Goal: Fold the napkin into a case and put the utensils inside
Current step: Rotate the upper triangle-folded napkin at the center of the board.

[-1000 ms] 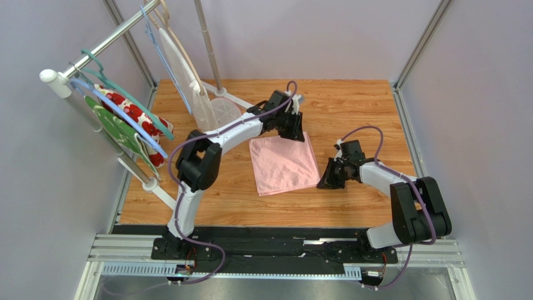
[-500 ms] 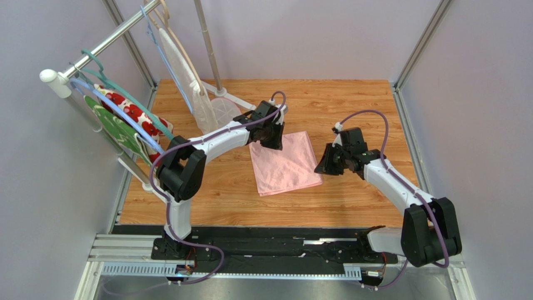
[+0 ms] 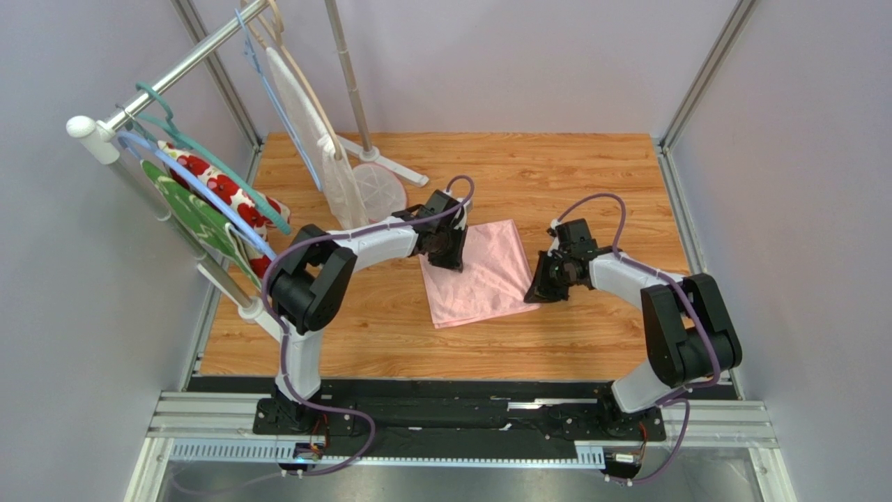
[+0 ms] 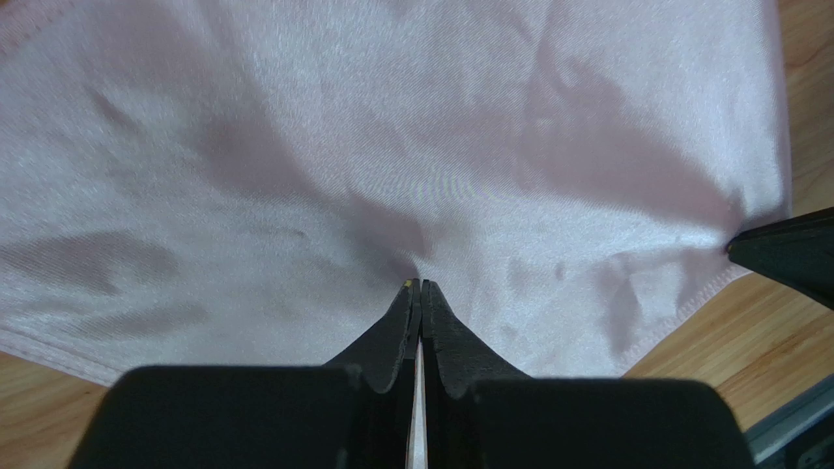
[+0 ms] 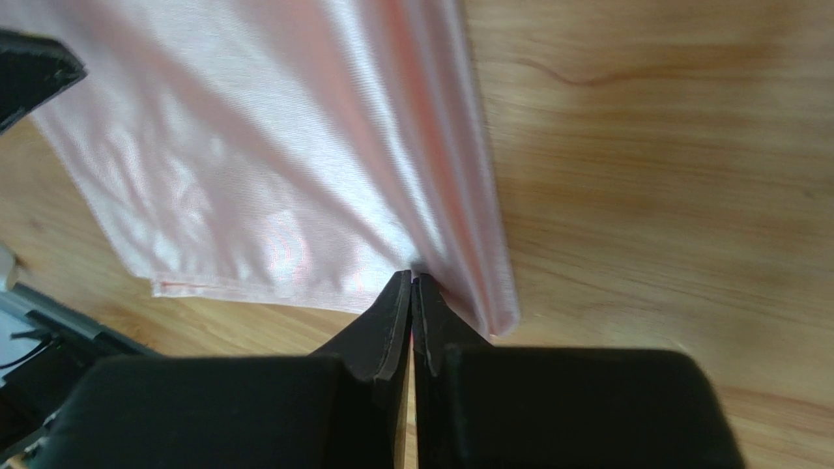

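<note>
The light-pink napkin (image 3: 480,274) lies flat on the wooden table as a folded, roughly square piece. My left gripper (image 3: 450,251) sits on its left-middle part; in the left wrist view its jaws (image 4: 421,284) are shut, and the cloth (image 4: 392,147) puckers at their tips. My right gripper (image 3: 535,293) is at the napkin's right edge; in the right wrist view its jaws (image 5: 412,277) are shut on the layered edge of the cloth (image 5: 294,176). No utensils are in view.
A clothes rack (image 3: 157,89) stands at the left with hangers, a white red-flowered cloth (image 3: 225,199) and a green cloth (image 3: 188,214). A pale mesh item (image 3: 314,131) hangs near a round stand base (image 3: 375,188). Grey walls enclose the table.
My left gripper moved from the napkin's far edge to its left-middle part and closed there. My right gripper swung up and came back to the napkin's right edge.
</note>
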